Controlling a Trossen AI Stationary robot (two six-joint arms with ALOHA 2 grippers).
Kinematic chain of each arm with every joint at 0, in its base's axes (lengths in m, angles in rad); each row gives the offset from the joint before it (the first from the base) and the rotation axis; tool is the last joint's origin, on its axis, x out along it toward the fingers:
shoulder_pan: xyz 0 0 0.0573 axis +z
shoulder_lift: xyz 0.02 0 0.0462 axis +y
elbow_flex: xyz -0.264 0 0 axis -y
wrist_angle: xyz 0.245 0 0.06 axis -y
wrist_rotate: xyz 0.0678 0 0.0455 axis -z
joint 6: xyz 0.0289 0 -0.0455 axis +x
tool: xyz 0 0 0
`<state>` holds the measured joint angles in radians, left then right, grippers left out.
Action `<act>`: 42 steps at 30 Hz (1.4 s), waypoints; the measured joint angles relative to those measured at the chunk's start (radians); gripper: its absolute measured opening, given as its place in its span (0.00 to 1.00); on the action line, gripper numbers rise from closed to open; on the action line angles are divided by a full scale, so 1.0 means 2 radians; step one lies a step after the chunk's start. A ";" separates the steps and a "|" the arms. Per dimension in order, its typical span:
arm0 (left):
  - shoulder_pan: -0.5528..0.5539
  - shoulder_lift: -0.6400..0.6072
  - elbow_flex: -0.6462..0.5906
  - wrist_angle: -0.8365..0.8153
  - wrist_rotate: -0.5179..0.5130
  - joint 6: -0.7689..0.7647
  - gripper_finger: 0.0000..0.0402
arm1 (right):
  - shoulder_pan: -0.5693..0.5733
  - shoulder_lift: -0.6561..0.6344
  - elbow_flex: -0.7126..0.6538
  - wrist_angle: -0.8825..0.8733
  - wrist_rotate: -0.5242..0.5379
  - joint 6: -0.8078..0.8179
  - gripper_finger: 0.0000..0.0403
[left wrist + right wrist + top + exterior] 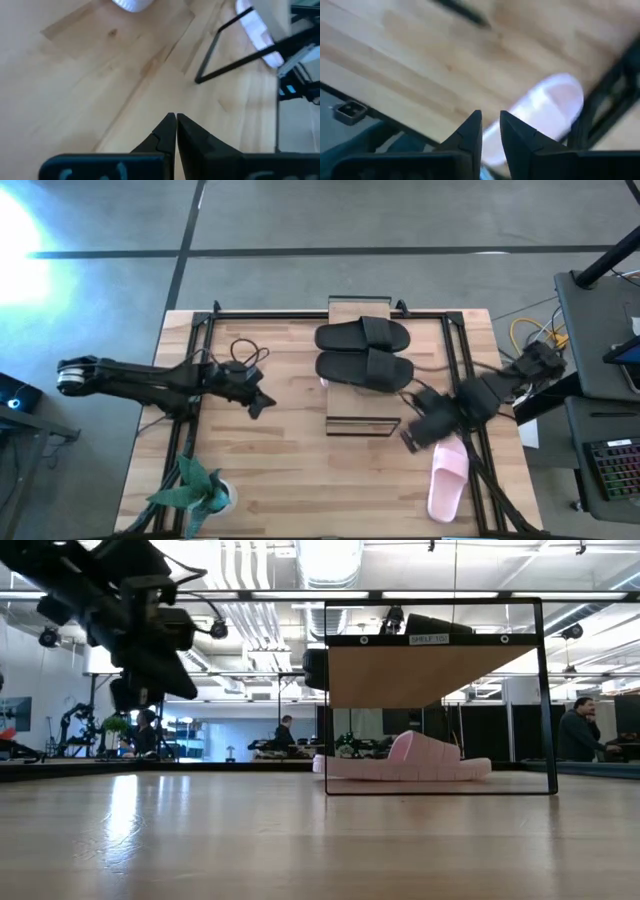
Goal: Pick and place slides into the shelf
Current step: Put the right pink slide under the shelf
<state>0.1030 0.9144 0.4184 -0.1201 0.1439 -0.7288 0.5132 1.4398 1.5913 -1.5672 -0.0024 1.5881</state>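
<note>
The right pincer [412, 438], fingers slightly apart and gripping nothing, is hovering beside a pink slide [447, 477] at lower right. The left pincer [262, 404], fingers together, is waiting left of the shelf [361, 423].

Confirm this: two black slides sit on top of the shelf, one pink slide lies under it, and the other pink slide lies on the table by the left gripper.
Wrong on one count: the loose pink slide lies by the right gripper, not the left gripper, as the high view shows. The black slides do sit on the shelf, and the low view shows a pink slide beneath it.
</note>
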 joint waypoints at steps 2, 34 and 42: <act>-0.003 -0.010 -0.008 0.006 0.000 0.000 0.00 | 0.046 -0.010 -0.016 0.006 -0.002 0.071 0.14; -0.003 0.011 -0.008 0.056 -0.023 0.013 0.00 | 0.285 0.256 0.011 0.008 0.056 0.060 0.59; -0.003 0.013 -0.003 0.057 -0.023 0.014 0.00 | 0.299 0.236 -0.043 -0.002 0.045 0.103 0.59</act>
<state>0.0967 0.9396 0.4129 -0.0058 0.0975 -0.7013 1.1114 1.9126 1.5061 -1.5706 0.0876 1.7945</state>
